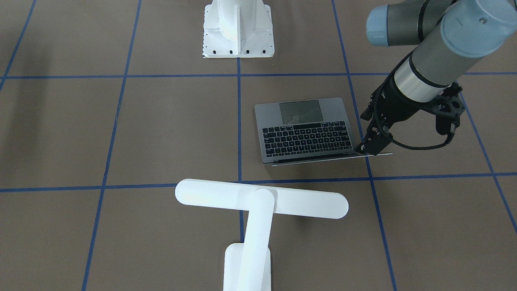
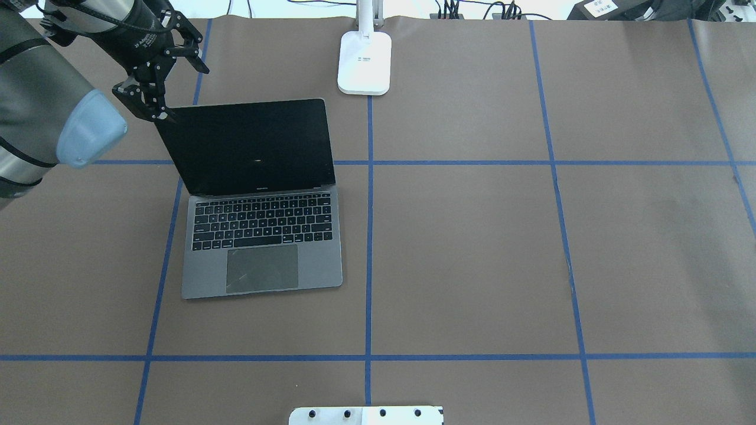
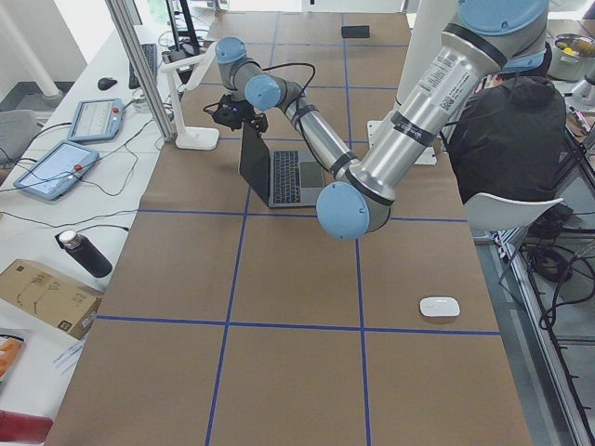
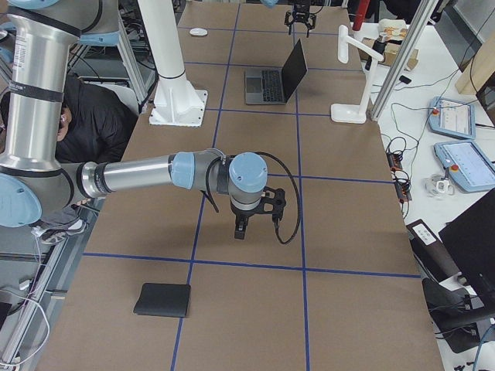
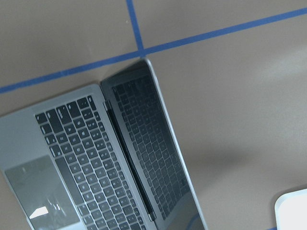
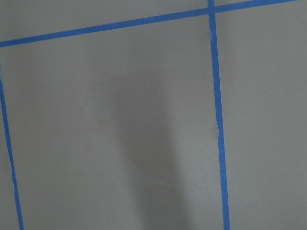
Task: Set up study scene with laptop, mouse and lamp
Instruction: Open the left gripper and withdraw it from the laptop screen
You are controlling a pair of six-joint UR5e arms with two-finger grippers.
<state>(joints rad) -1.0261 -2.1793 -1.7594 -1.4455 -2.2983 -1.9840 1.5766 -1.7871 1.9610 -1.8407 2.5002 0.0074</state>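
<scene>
On brown blue-taped table (image 2: 472,248): open laptop (image 2: 260,236); lamp (image 2: 364,62).

Right wrist cam is looking straight down at the brown table (image 6: 120,57) and basically nothing else is showing up. One blue tape line (image 6: 105,26) is running across the top, tilting up toward the right. A second strip (image 6: 218,120) is crossing it near the top right corner and heading down the frame. A third (image 6: 8,143) is hugging the left edge. A soft shadow (image 6: 144,182) is falling down the middle, and a faint ring mark (image 6: 101,100) is sitting just left of it.
</scene>
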